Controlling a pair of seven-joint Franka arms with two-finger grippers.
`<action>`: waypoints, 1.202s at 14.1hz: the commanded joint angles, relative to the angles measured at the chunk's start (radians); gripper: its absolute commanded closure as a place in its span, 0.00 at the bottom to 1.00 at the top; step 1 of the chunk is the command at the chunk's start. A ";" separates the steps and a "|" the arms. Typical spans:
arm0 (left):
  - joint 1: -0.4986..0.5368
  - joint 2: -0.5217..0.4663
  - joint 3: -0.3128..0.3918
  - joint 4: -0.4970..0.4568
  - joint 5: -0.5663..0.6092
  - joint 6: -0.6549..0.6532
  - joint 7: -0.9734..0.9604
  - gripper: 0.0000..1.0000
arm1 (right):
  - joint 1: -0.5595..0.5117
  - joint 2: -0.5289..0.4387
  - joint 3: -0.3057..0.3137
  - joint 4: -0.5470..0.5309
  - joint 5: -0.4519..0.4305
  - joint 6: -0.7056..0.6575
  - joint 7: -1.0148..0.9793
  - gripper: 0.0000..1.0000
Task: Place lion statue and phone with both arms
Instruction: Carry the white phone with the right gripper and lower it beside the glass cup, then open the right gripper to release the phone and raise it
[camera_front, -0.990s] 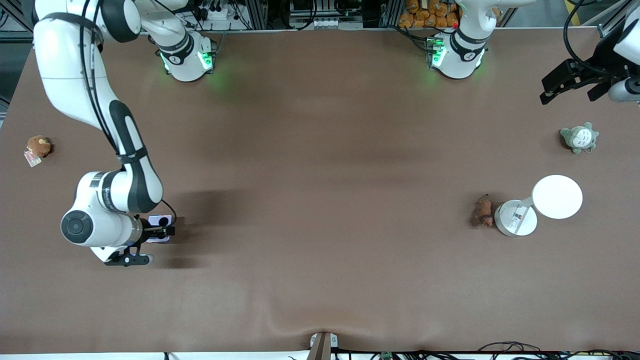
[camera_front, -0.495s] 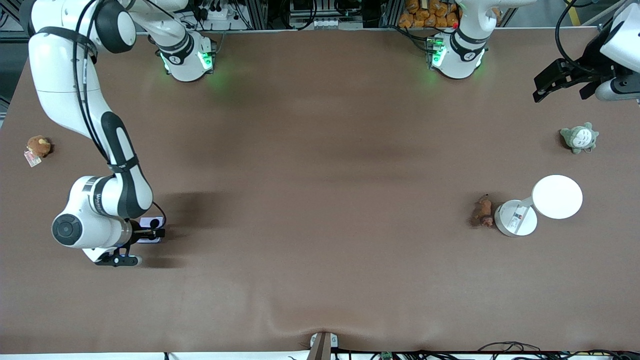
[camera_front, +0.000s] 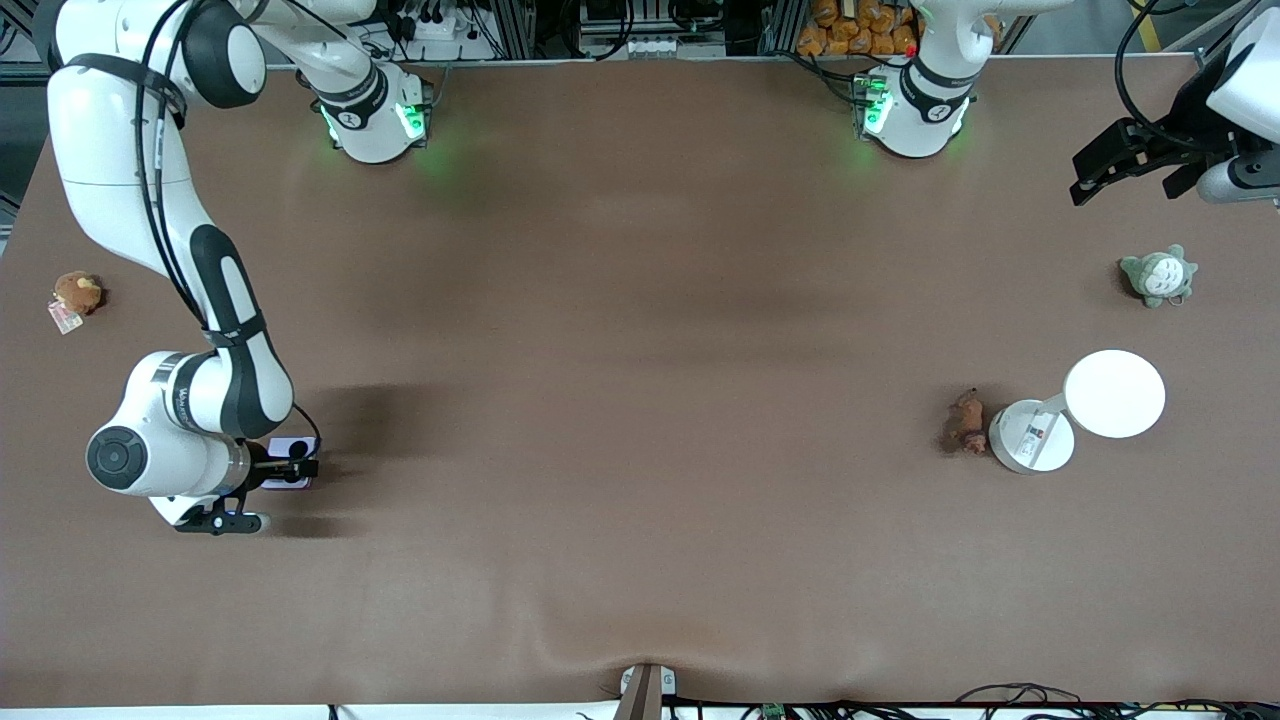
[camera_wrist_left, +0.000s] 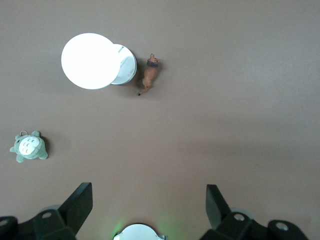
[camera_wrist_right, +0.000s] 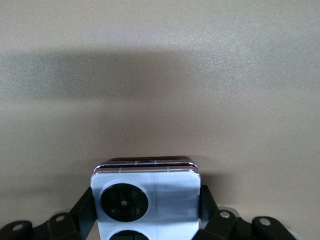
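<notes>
We see the phone (camera_wrist_right: 145, 197) at the bottom centre of the frame, its pale lavender face up and two round black camera circles on it, the lower one cut by the frame edge; the right gripper (camera_wrist_right: 146, 212) clamps its sides; the brown table (camera_wrist_right: 160, 75) fills the rest, a dark shadow band crossing the upper part.

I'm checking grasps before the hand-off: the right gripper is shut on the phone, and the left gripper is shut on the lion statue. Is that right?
Partly. The right gripper is shut on the phone, but the left gripper is open, up over the table's edge at the left arm's end, holding nothing. The left wrist view shows the lion statue lying on the table beside a white round-based object.
</notes>
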 joint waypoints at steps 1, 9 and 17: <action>0.028 -0.007 -0.024 -0.002 -0.014 0.013 -0.001 0.00 | -0.024 0.016 0.020 0.025 -0.019 0.005 -0.015 0.00; 0.020 0.016 -0.024 0.013 -0.005 0.019 -0.004 0.00 | -0.021 0.007 0.021 0.060 -0.019 -0.006 -0.015 0.00; 0.023 0.013 -0.021 0.011 -0.005 0.013 0.000 0.00 | 0.002 -0.194 0.026 0.094 -0.021 -0.180 -0.047 0.00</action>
